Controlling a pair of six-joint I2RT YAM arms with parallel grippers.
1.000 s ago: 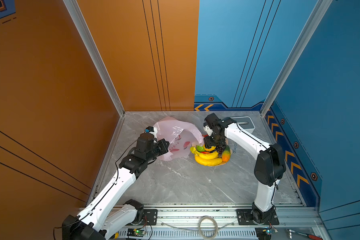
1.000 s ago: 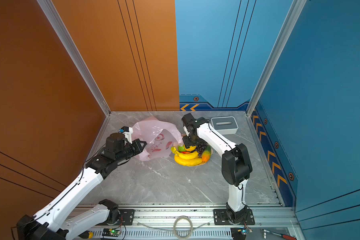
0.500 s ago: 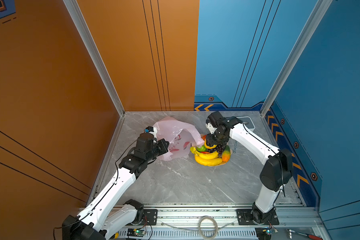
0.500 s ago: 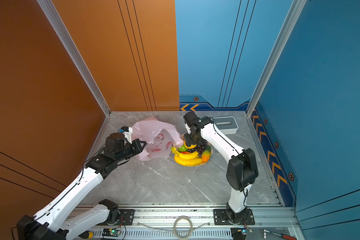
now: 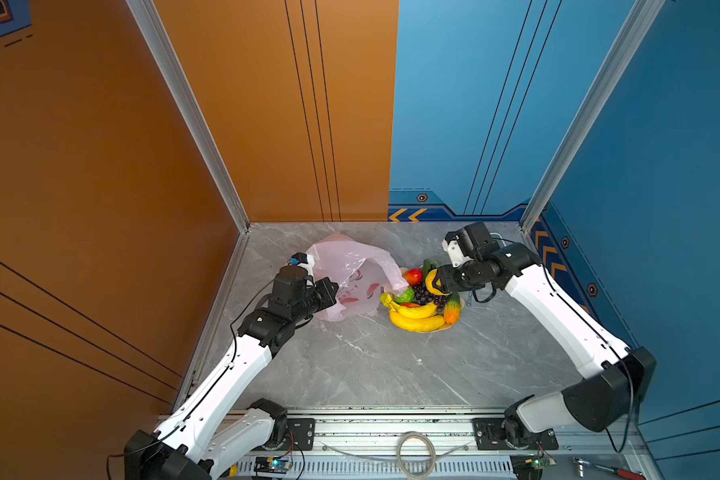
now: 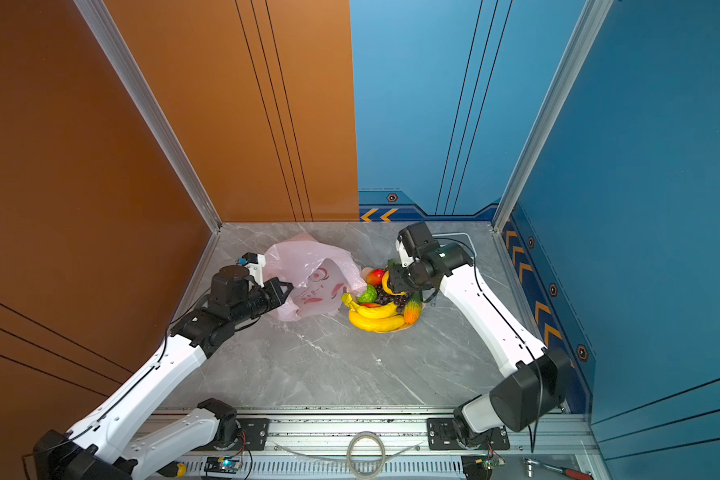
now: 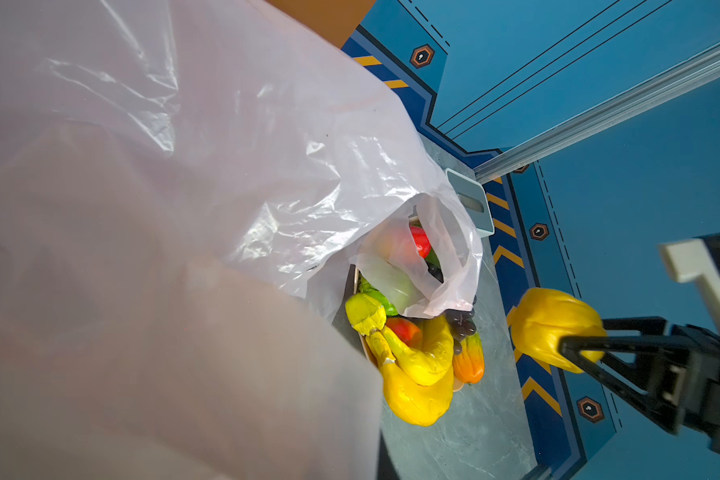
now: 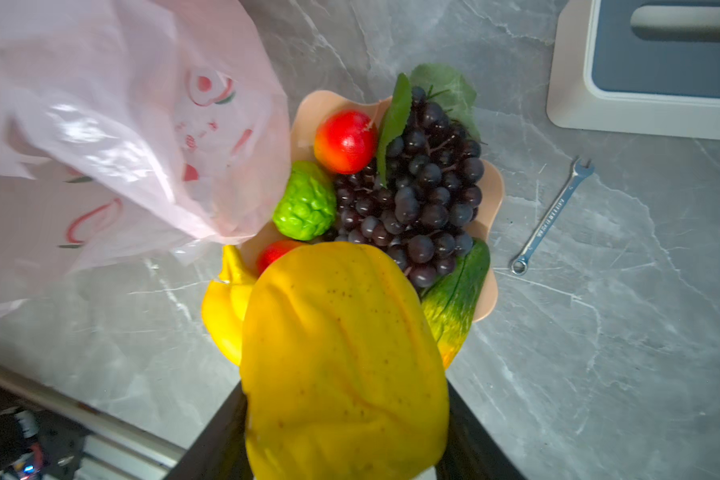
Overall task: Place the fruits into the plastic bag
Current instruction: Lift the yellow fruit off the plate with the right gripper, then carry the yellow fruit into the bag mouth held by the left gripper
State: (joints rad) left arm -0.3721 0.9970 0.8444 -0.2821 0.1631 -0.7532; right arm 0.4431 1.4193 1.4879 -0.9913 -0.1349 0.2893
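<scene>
The pale-pink plastic bag [image 5: 350, 266] [image 6: 308, 266] lies left of the peach bowl [image 8: 321, 104]. My left gripper [image 5: 333, 291] [image 6: 287, 289] is shut on the bag's near edge, and bag film [image 7: 184, 166] hides its jaws in the left wrist view. My right gripper [image 5: 433, 282] [image 7: 574, 353] [image 8: 346, 415] is shut on a ridged yellow fruit [image 8: 341, 353] [image 7: 549, 324], held above the bowl's right side. In the bowl lie the banana bunch [image 5: 416, 318], dark grapes [image 8: 425, 195], green lime [image 8: 306, 203], red-yellow mango [image 8: 344, 141] and green-to-orange oblong fruit [image 8: 458, 299].
A white-and-grey slotted box [image 8: 641, 62] stands at the back right behind my right arm. A small wrench [image 8: 551, 216] lies on the marble floor between the box and the bowl. Orange and blue walls enclose the back and both sides.
My right arm has swung its elbow out to the right and tilted the wrist a little, lifting the yellow fruit off the pile. The left arm and the bag have stayed put.
</scene>
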